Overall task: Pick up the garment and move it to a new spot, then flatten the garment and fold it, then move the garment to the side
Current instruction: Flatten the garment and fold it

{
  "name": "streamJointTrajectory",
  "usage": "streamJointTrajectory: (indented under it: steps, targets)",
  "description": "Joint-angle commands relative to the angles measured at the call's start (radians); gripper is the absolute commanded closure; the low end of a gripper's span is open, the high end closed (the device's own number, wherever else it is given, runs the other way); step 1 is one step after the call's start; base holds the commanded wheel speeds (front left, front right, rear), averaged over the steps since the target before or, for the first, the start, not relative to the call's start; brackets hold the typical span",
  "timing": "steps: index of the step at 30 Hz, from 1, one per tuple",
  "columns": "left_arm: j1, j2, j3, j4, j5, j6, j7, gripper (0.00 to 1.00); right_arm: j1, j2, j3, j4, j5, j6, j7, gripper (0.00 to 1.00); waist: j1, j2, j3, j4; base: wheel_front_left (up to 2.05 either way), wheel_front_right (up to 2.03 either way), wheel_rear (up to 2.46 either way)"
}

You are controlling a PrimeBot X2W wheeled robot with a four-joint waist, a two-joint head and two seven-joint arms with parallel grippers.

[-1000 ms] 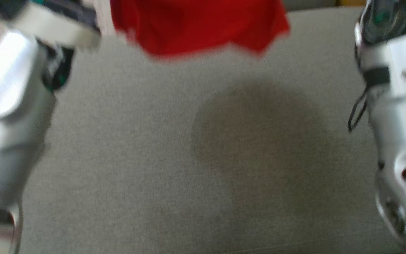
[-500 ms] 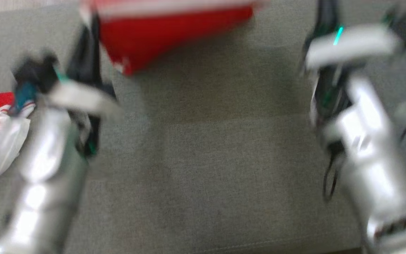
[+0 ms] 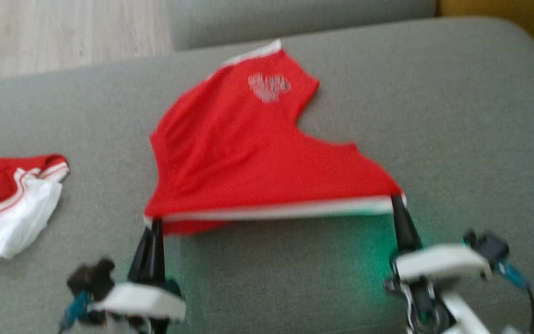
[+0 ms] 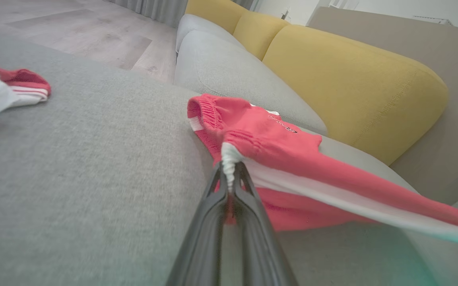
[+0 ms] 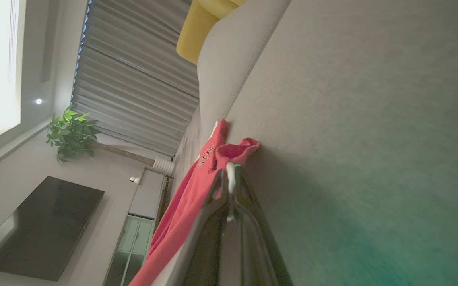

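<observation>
Red white-banded fabric garment (image 3: 244,153) lies toward twelve o'clock on the grey sofa cushion (image 3: 457,116), band corners clamped in my left gripper (image 3: 155,223) and right gripper (image 3: 395,200) — flattening, I judge — next, lay the band down taut.

Bare sofa seat (image 3: 457,116) lies open right of the garment (image 3: 248,148); a red-and-white cloth (image 3: 12,208) blocks the far left.

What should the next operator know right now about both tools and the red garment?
Left tool: shut on one corner of the red garment's white-banded edge.
Right tool: shut on the other corner.
The edge is stretched between them; the far part lies on the grey cushion.
Done: garment picked up.
Left: flatten, fold, move aside.
A second red-and-white garment lies at the robot's left.
</observation>
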Motion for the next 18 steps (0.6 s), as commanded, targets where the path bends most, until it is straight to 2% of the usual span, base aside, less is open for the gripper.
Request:
streamJointTrajectory:
  steps: [1,5,11,18]
  targets:
    - [0.019,0.004,0.042,-0.045,-0.004,0.002,-0.005,1.00,0.023,-0.018,0.010,-0.049,0.010,-0.001,-0.001,1.00,0.0003,0.0000,-0.061,-0.002,0.00,0.00,0.00]
    - [0.104,-0.006,0.050,-0.094,-0.006,0.002,-0.005,1.00,0.111,-0.038,0.000,-0.094,0.018,-0.001,0.011,1.00,0.0003,0.0000,-0.099,-0.004,0.00,0.00,0.00]
    - [0.149,-0.009,0.021,-0.140,-0.004,0.002,-0.005,1.00,0.155,-0.040,-0.028,-0.154,0.021,-0.001,0.023,1.00,0.0003,0.0000,-0.114,0.006,0.00,0.00,0.00]
    - [0.073,0.003,-0.048,-0.156,-0.008,0.002,-0.005,1.00,0.063,-0.011,-0.067,-0.183,-0.012,-0.001,0.041,1.00,0.0003,0.0000,-0.085,0.049,0.00,0.00,0.00]
